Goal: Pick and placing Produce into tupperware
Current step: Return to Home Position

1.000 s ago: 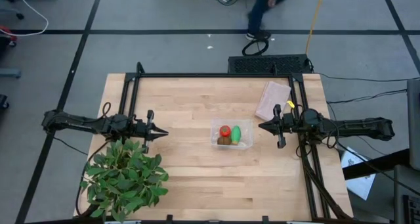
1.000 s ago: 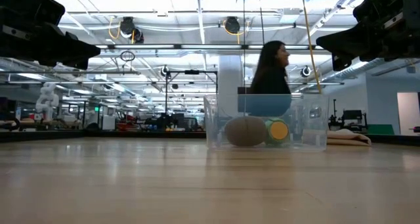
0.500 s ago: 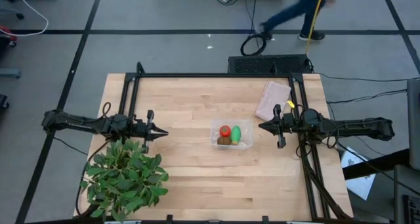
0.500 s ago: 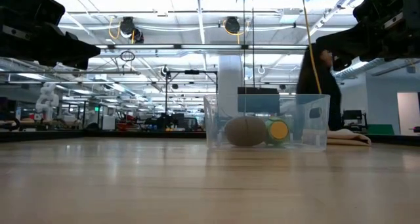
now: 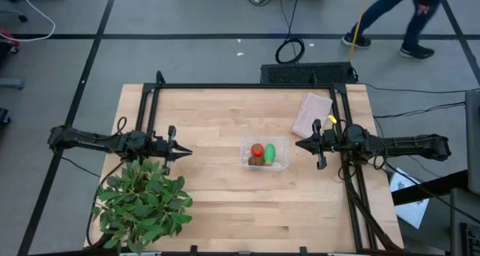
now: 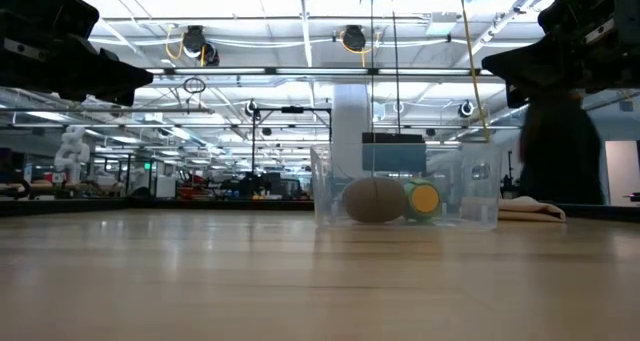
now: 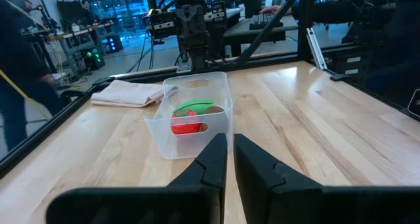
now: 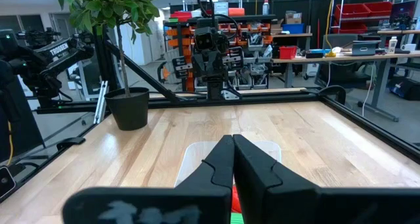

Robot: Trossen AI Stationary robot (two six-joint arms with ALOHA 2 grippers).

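At your desk's [image 5: 225, 211] near left corner stands the plant [image 5: 142, 203]. Just behind it, your left gripper [image 5: 186, 152] hovers over the left side, jaws together and empty, pointing across at the tupperware [image 5: 264, 154] mid-desk. All three pieces lie inside it: the kiwi [image 5: 256, 161] nearest, the tomato [image 5: 257, 149] just behind it, and the green piece [image 5: 270, 152] beside them on the right. Your right gripper [image 5: 298, 144] faces the tupperware from the right side, clear of it, with jaws together and holding nothing. A pinkish packet [image 5: 312, 113] lies near the far right corner. Beyond the desk, a person [image 5: 397, 16] strides across the floor.
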